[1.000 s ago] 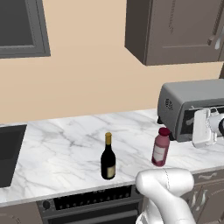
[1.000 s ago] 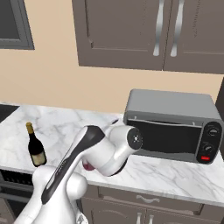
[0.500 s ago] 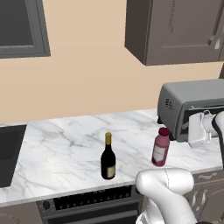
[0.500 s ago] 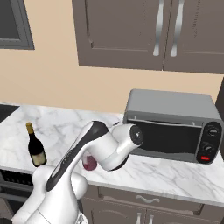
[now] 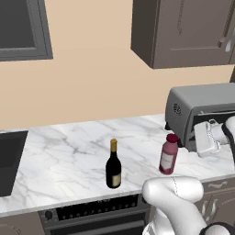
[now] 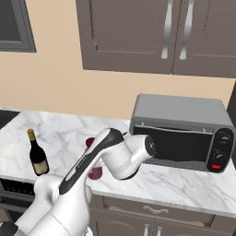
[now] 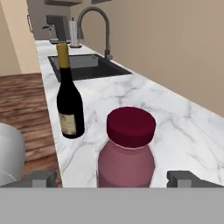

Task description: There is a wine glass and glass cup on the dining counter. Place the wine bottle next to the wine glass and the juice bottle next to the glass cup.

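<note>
From the hand camera I have the juice bottle (image 7: 127, 151) dead ahead: a stout red-purple body under a round, darker red cap, its contents hard to judge through the tinted wall. The gripper (image 7: 116, 177) is spread to its widest and grips nothing; its two dark fingertips (image 7: 41, 177) stand one on each side of the bottle, apart from it as far as I can tell. Beyond it to the left stands the wine bottle (image 7: 69, 103), nearly black glass with a slim neck, gold foil top and cream label. Both rest upright on the white, grey-veined marble worktop (image 7: 175, 131). Further back, a dark sink (image 7: 85, 65) is sunk into the slab under a curved metal faucet (image 7: 94, 26). In the left base view the juice bottle (image 5: 169, 153) stands just beside a grey toaster oven (image 5: 199, 110), the wine bottle (image 5: 113, 165) near it on the other side.
</note>
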